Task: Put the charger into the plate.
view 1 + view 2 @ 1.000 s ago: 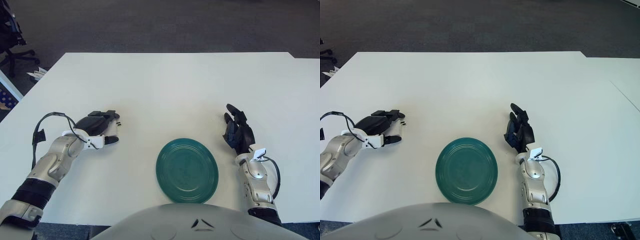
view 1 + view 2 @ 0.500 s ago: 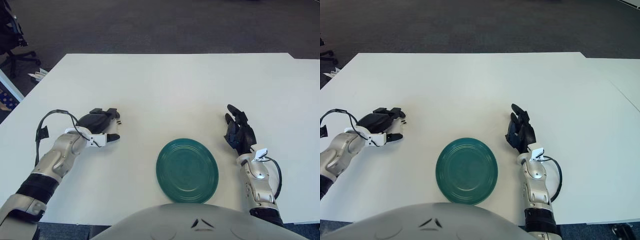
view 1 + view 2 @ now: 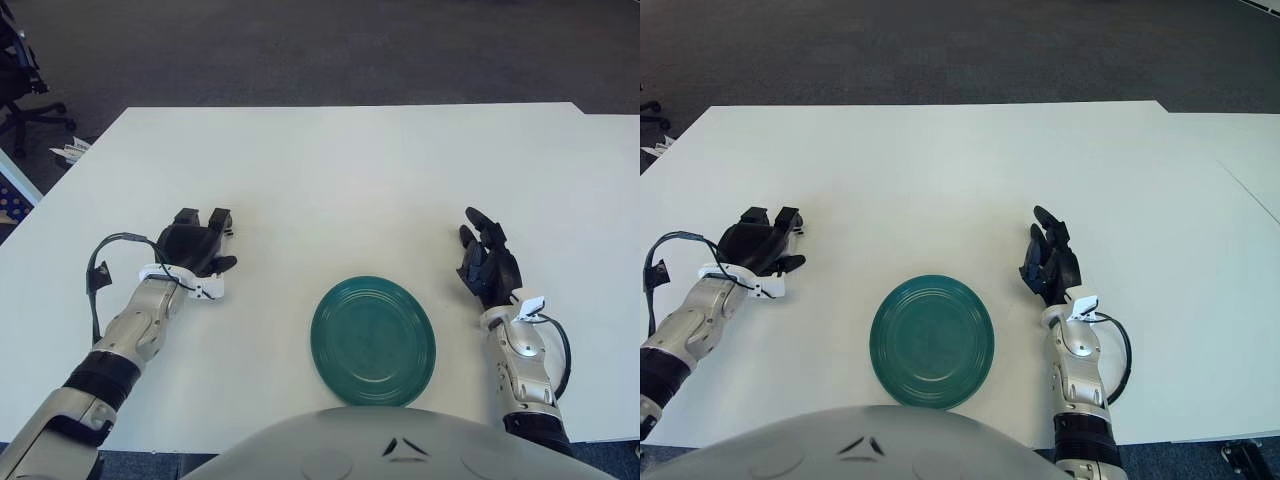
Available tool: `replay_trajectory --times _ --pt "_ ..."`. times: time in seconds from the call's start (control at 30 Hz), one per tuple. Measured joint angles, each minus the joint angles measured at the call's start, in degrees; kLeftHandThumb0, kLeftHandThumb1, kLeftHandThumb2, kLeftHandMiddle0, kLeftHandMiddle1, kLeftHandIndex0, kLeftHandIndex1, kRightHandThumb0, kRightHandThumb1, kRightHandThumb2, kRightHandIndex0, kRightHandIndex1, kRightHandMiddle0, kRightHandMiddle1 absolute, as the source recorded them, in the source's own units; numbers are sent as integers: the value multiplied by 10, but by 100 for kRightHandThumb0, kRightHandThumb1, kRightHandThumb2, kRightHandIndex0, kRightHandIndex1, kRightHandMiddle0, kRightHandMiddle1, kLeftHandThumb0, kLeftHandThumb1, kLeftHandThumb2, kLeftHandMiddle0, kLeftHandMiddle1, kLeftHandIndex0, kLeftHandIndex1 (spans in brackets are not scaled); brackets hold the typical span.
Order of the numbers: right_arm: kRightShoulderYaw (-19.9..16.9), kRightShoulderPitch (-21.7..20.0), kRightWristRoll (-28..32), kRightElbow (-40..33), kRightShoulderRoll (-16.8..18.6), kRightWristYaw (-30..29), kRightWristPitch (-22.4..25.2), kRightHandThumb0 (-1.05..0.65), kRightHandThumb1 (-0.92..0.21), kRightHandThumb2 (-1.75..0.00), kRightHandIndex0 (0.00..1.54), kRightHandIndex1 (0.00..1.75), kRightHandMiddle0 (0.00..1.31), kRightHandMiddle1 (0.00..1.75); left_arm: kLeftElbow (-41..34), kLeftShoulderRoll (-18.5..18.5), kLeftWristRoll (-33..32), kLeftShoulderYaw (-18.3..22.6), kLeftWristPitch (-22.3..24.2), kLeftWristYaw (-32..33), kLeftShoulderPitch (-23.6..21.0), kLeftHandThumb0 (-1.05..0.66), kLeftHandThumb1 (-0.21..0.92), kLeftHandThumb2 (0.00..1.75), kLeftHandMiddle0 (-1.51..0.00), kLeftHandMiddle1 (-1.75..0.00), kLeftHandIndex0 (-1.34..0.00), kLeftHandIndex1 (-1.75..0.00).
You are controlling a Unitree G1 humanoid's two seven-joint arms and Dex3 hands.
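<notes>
Green plate [image 3: 373, 340] sits on the white table [image 3: 350, 170] near the front edge, between the 2 hands. Left hand [image 3: 195, 245] lies low on the table left of the plate, fingers partly curled, closing on the white charger. Right hand [image 3: 487, 265] stands right of the plate, fingers extended, empty. Charger is at the left hand's fingers.

white table [image 3: 350, 170], dark carpet [image 3: 300, 50], office chair [image 3: 20, 70]

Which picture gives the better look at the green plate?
Neither has much edge. The plate sits nearer the middle in the right eye view, whole and empty. The left eye view shows it whole too, shifted right, between the left robot hand and the right robot hand.
</notes>
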Motion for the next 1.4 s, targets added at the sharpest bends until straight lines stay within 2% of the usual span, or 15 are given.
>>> replay_trajectory --times 0.1,0.2,0.6,1.07,1.4 --pt "-4 -2 4 2 1 0 0 -81 -92 -80 25 2 0 60 8 -1 4 -5 -6 26 -3 0 1 166 -82 -174 -64 -172" --pt "-8 -3 8 3 1 0 0 -81 -92 -79 27 2 0 61 20 -1 9 -11 -14 61 -7 0 -3 169 -85 -175 -68 -169" --pt "-25 -16 25 9 2 -3 14 -83 -92 -78 29 2 0 66 56 -2 15 -26 -29 131 -20 0 -7 172 -89 -175 -72 -166" --pt "-31 -21 30 8 2 -2 23 -84 -92 -75 30 2 0 65 63 -4 5 -29 -36 143 -24 0 -4 171 -87 -175 -67 -171" --pt "-35 -26 30 15 -1 0 25 -82 -92 -76 29 1 0 65 64 -4 -22 -23 -52 139 -24 0 9 159 -78 -175 -56 -175"
